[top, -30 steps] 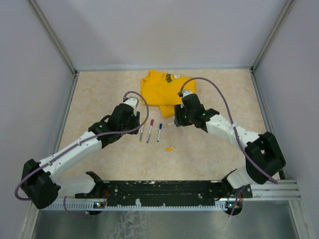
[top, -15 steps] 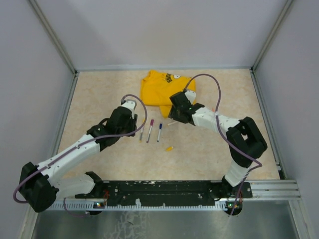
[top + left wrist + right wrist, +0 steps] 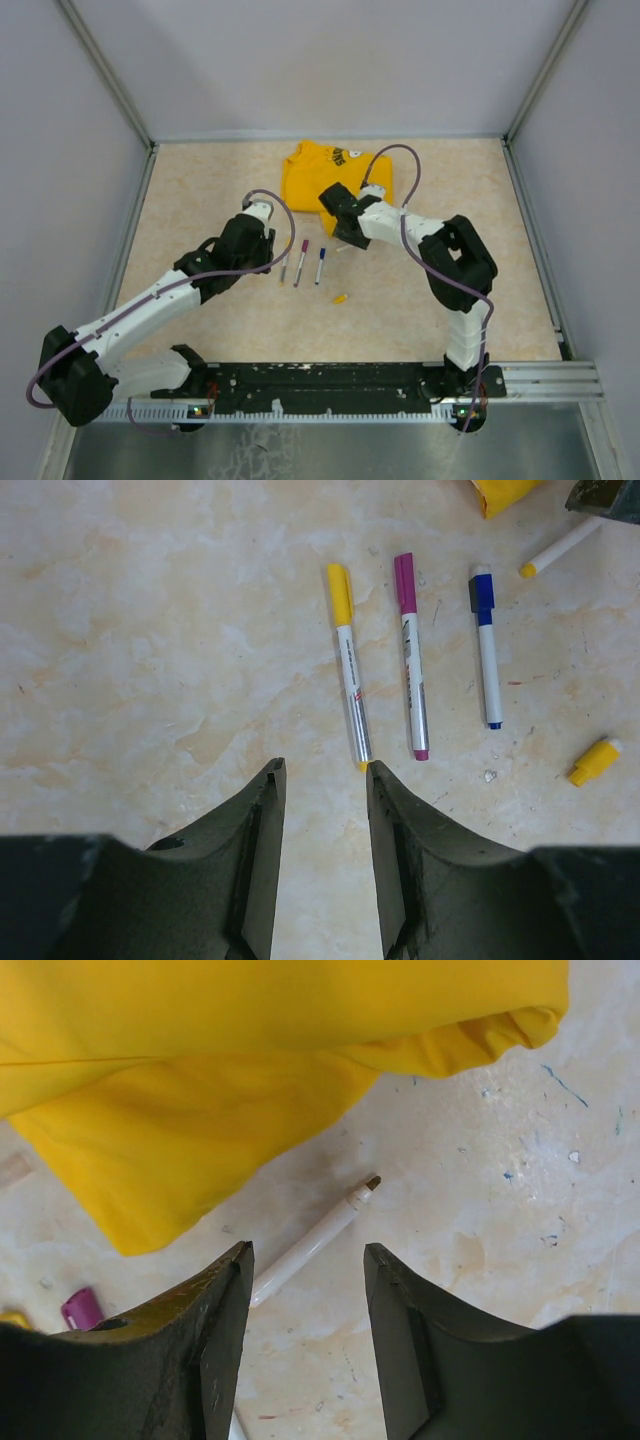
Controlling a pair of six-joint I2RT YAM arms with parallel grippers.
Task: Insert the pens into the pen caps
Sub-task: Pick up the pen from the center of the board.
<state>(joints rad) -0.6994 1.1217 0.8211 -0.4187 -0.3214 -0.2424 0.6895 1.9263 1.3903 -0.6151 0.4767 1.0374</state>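
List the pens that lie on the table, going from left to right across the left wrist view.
yellow-capped pen → magenta-capped pen → blue-capped pen → uncapped pen, which lies tilted near the top right corner.

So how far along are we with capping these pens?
Done: three capped pens lie side by side, with yellow, magenta and blue caps. In hand: the right jaws stand open over the one bare pen beside the yellow shirt, gripping nothing yet. Left: joining that pen and the loose yellow cap.
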